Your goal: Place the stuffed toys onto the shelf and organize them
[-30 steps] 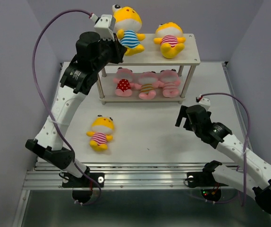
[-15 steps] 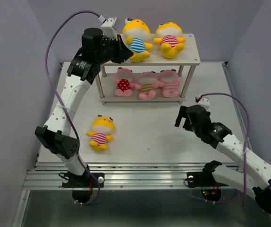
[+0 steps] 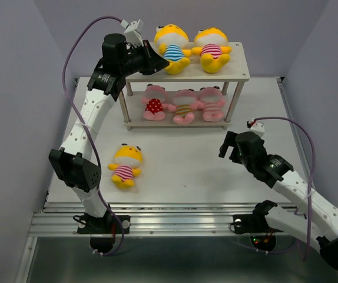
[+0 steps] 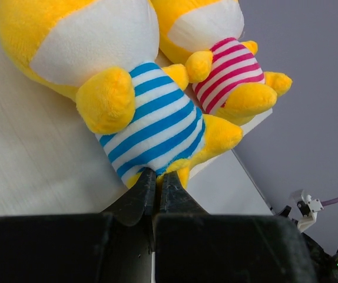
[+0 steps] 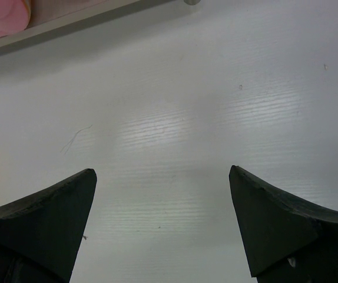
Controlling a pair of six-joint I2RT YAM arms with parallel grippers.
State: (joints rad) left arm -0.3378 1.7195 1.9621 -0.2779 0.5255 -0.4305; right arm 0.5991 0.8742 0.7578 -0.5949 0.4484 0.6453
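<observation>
Moved since the earlier view: left arm swung inward along the upper board, bringing the yellow plush doll in a blue-and-white striped shirt (image 3: 172, 44) down from mid-air to lie at the left end of the top tier, just beside the yellow plush doll in a pink-striped shirt (image 3: 212, 48).

Left gripper (image 4: 157, 177) – fingers pressed together, pinching a fold of plush at the blue-striped doll's lower hem, at the hip on the gripper's side.
Right gripper (image 5: 162, 171) – spread wide, holding nothing, hovering over the bare white table (image 3: 186, 171) near its right edge.

Shelf (image 3: 237, 69) – two pale whitewashed wood boards on thin metal legs, faint grain, smooth finish. Lower tier filled by three pink dolls: red-dotted (image 3: 153, 105), brown-striped (image 3: 184, 108), pink-striped (image 3: 211, 105).
Third yellow doll, pink-striped (image 3: 125, 165) – not yet shelved, lying toward the table's near-left corner.

Materials: short fleecy pile, rounded stuffed limbs, soft and easily squashed.

Risks, as judged: feet of the blue-striped doll close to the board's front edge, so likely to slip off on release. Fabric possibly snagged between the fingers, dragging the doll back on withdrawal. Neighbour liable to be nudged.
</observation>
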